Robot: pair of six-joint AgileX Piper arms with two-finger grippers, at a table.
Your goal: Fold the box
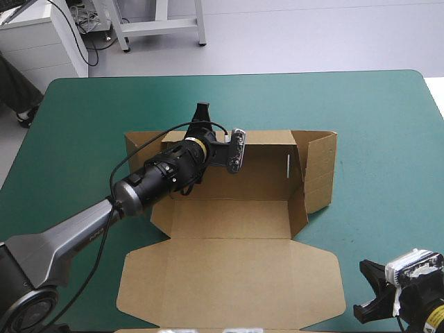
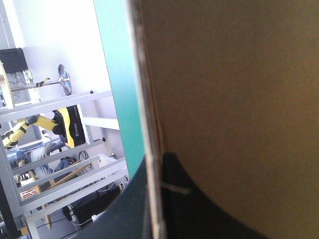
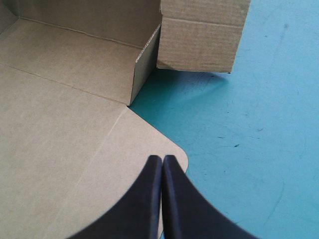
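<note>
Black jaws of the right gripper [image 3: 162,159] sit nearest, pressed together in a point and holding nothing, hovering above the rounded corner of the box [image 3: 60,124] lid, at the near right part of the teal-green table [image 1: 374,118]. At the middle of the table is the brown box [image 1: 229,270], a cut sheet of board that is partly formed. Its wide lid lies flat toward the near edge, its far wall stands up, and a short side wall rises at its right end. Outside that wall, a creased panel [image 1: 320,170] stands upright and splayed outward, not tucked in. The left gripper [image 1: 202,121] reaches across the box floor to the top of the far wall. In the left wrist view its jaws are clamped on the wall's thin edge, one on each face of the board, with the box [image 2: 239,99] filling the view on one side. The left end of the box is largely hidden by that arm. The job seems to be in the wall-raising stage, with the far wall being moved by the left gripper. Next, the right gripper would likely need to travel to the splayed panel and push it inward over the side wall, gently enough not to slide the whole box.
</note>
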